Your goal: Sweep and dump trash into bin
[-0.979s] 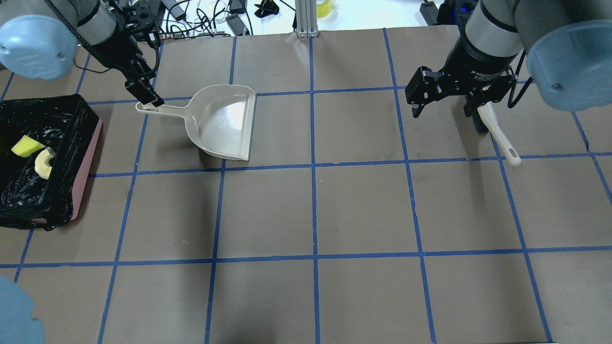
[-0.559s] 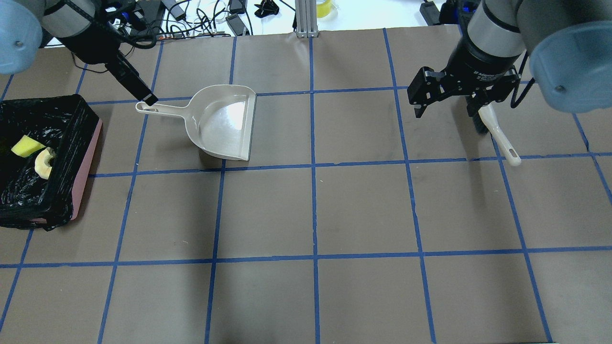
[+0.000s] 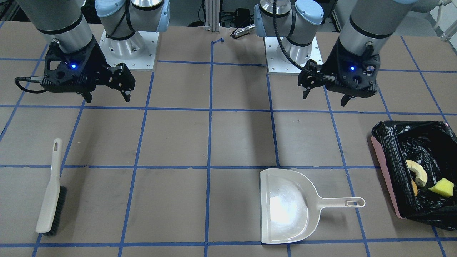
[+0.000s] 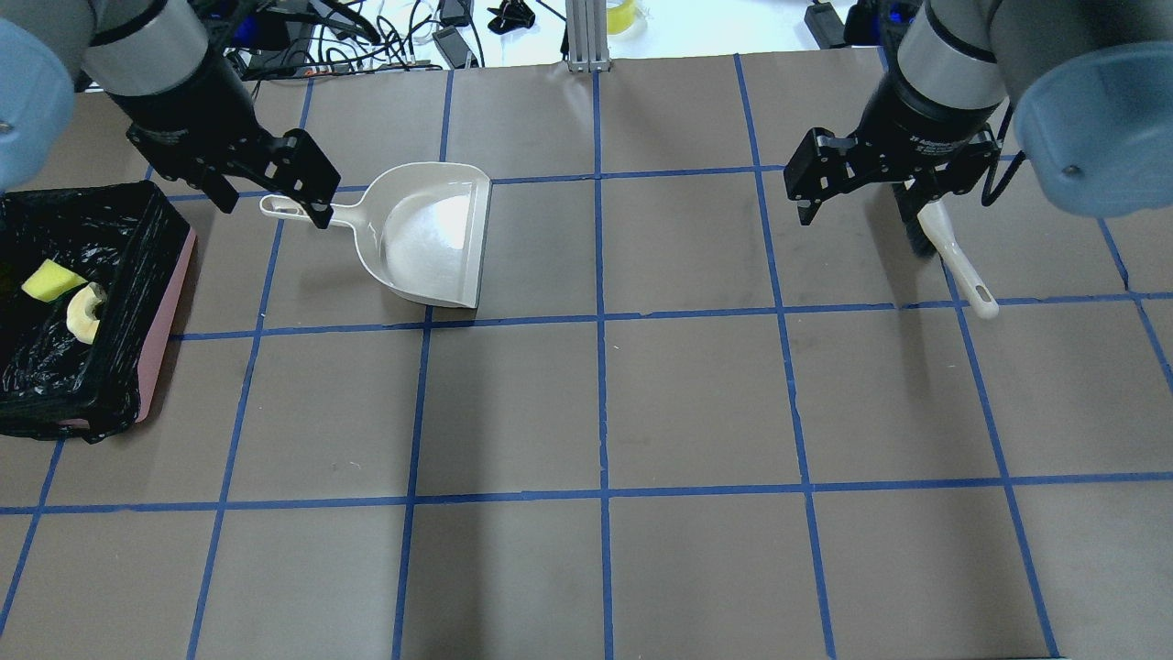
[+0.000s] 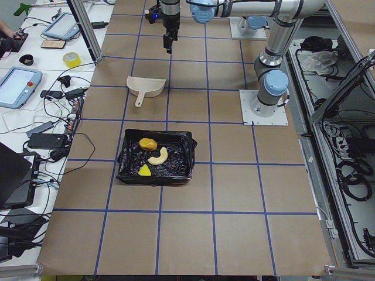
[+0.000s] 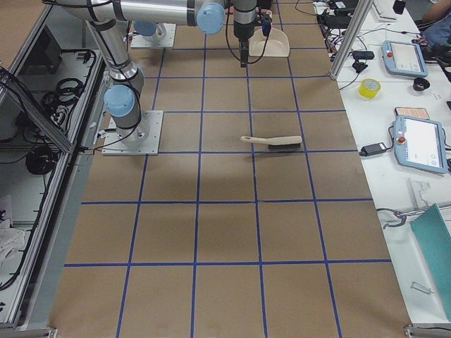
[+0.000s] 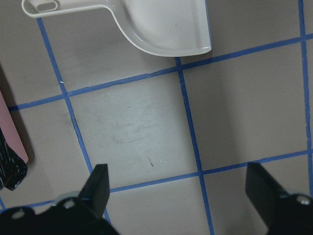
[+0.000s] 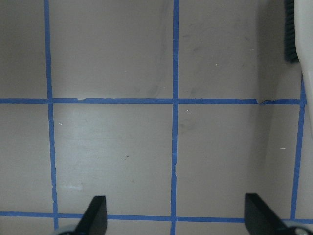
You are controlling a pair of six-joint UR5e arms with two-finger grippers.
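left gripper (image 3: 325,98): raised over the near row of squares, on the robot's left half of the table (image 3: 214,142). Its fingers are spread wide with nothing between them, and only bare brown cover and blue tape lines show below.
right gripper (image 3: 107,99): level with the left one on the right half, also raised. Its fingers are spread just as wide and clasp nothing.
bin (image 3: 387,178): at the table's left end, slightly farther out than the grippers. It has pink walls and a crinkly black liner (image 3: 425,142) folded over the rim.
trash: all three pieces lie inside the bin on the liner. The croissant (image 3: 417,171) sits about mid-bin. The potato-like lump (image 5: 147,143) is just beside it on the far side. The sponge (image 3: 442,187) lies toward the far left of the bin.
dustpan (image 3: 285,207): flat on the table farther out, right of the bin and apart from it. Its handle points left toward the bin, and its open mouth faces right.
brush (image 3: 50,200): flat on the right half, well apart from the dustpan. The handle end is nearer the robot and the bristle end is farther out.
cables (image 4: 385,37): a tangle on the white bench beyond the far edge.
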